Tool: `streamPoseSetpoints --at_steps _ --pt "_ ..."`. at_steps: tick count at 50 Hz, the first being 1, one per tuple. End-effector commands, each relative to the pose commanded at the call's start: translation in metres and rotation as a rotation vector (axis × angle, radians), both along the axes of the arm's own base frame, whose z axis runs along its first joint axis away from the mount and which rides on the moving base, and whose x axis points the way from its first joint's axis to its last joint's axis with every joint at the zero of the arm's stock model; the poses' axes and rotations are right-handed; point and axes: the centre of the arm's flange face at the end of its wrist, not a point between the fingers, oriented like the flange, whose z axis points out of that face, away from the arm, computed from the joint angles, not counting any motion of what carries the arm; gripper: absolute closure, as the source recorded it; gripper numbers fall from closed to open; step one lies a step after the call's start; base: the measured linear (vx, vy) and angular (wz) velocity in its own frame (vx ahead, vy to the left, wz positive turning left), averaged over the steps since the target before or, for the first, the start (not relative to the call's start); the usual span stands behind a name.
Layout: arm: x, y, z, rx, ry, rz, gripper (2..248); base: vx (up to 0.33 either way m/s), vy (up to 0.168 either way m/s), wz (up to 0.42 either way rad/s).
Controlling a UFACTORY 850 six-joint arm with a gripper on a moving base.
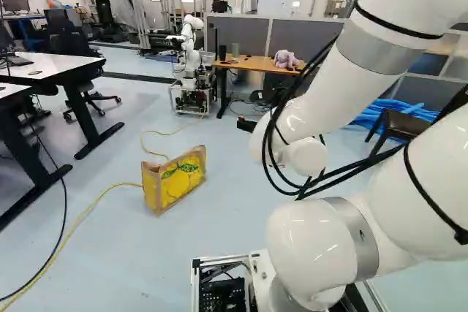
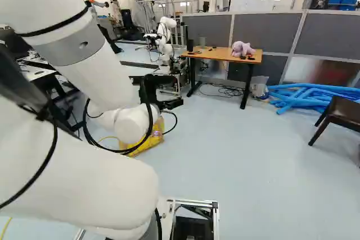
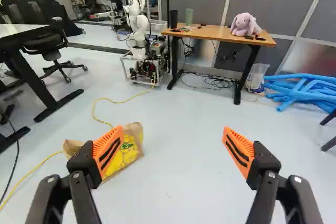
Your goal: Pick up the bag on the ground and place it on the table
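Your one black gripper [image 2: 170,104] has its two fingers spread well apart, so that the two orange pads [image 3: 108,149] stand separated. One yellow bag with tan edges and green leaf printing [image 1: 174,180] is on the pale blue-grey floor [image 1: 212,231], left of centre in the left base view, with two stretches of yellow cable [image 1: 102,196] reaching it. Beyond it, you have one light-brown wooden table [image 2: 216,54], with one lilac plush rabbit [image 2: 242,49] near the tabletop's right edge and two upright cylinders [image 2: 190,45] near its left edge, as the right base view shows.
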Motion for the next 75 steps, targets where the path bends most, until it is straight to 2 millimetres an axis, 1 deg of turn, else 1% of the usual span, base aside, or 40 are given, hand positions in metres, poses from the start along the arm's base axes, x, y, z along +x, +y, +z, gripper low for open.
streamPoseSetpoints --at_steps 18,75 --pt "0.0 0.0 0.0 0.0 0.0 0.0 3 0.095 0.012 0.033" --pt "0.0 0.0 0.0 0.0 0.0 0.0 3 0.116 0.05 0.24"
